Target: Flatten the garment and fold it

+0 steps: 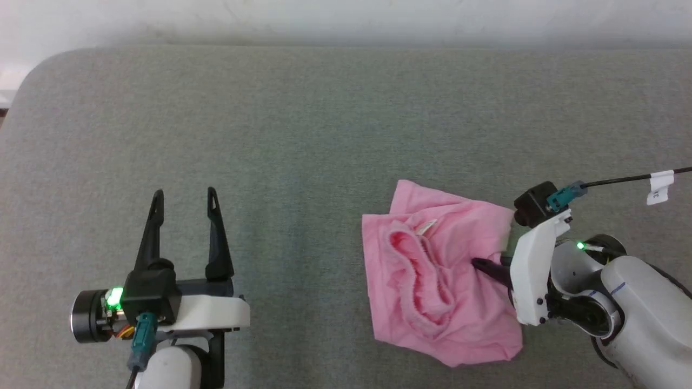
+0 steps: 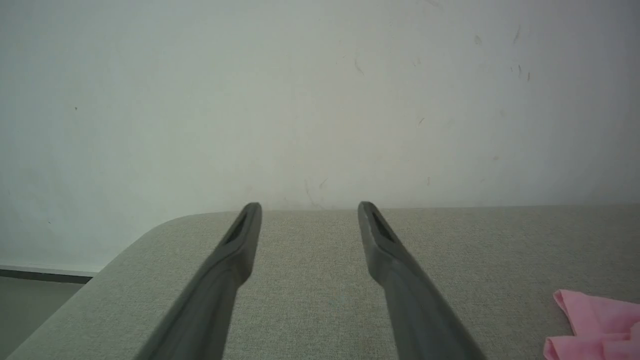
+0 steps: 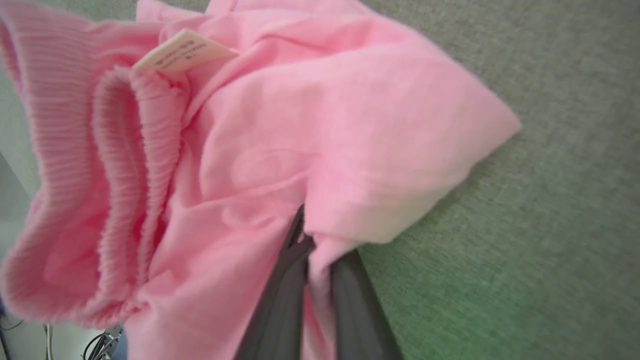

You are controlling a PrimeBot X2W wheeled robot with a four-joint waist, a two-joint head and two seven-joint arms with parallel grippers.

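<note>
One pink garment (image 1: 440, 292) lies crumpled on the right half of the grey padded surface (image 1: 303, 135), nearer the robot's edge than the far one. Its longer axis runs roughly from far to near in the head view, leaning a little toward the robot's right at the near end. A loose corner points away to the far side. The gathered waistband (image 1: 419, 281) follows that same line down the left-middle of the cloth, doubled into two ribbed ridges with a hollow between them. A small white label (image 1: 428, 227) sticks up at its far end. The plain fabric spreads to the right of the band in soft folds.

At that right edge the right gripper (image 1: 477, 263) reaches in sideways, its fingers pointing toward the robot's left. In the right wrist view its two dark fingers (image 3: 285, 290) are pressed nearly together, with a fold of the garment (image 3: 350, 125) pinched between them. The waistband (image 3: 130, 190) and label (image 3: 182, 50) lie beyond the pinch.

The left gripper (image 1: 184, 194) hovers well apart on the surface's left half, fingers pointing to the far side and spread wide with nothing between them. Its wrist view shows its parted fingers (image 2: 235, 250), the pale wall (image 2: 320, 90) and a corner of the garment (image 2: 595, 325) at the lower right.

A black cable (image 1: 621, 180) with a white tag (image 1: 659, 189) trails off behind the right wrist.
</note>
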